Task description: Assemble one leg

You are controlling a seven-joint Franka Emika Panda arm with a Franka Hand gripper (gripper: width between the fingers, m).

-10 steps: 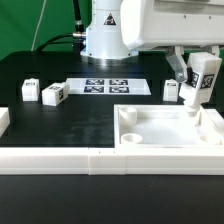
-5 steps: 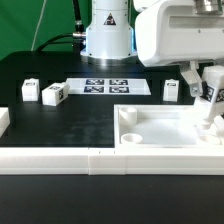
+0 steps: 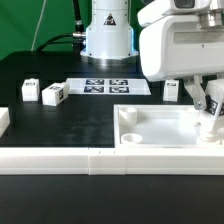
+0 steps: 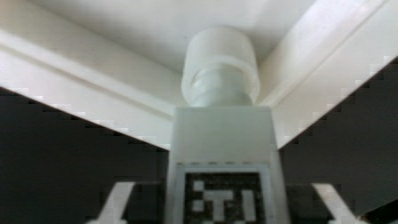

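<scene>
At the exterior view's right, the gripper [image 3: 207, 104] hung beneath the arm's bulky white wrist, its fingers drawn in narrow on the leg [image 3: 210, 118]. The leg stood slightly tilted, with its lower end down in the near corner of the tray-like part [image 3: 150, 108] on that side. Two tray walls hemmed the leg closely. Toward the exterior view's left the tray floor lay open, apart from round bosses [image 3: 129, 136] near the front and back corners. Just beyond the tray's far rim stood a spare block [image 3: 172, 90], near the gripper but apart from it. The marker board [image 3: 108, 87], a middle block [image 3: 53, 95] and an outer block [image 3: 30, 92] lay well apart from the arm, with bare black table [image 3: 70, 122] between them and the tray. A long white rail [image 3: 60, 160] ran along the near edge. From this view, contact between the leg's tip and the tray could not be told

Along the wrist view, the leg [image 4: 222, 135] showed its square tagged body narrowing to a rounded peg [image 4: 222, 65]. The peg pointed into the angle where two walls of the tray-like part [image 4: 71, 60] met, a detail hidden from the exterior camera. The fingers [image 4: 121, 203] of the gripper [image 4: 222, 205] flanked the body on both sides, and little free room showed around the peg
</scene>
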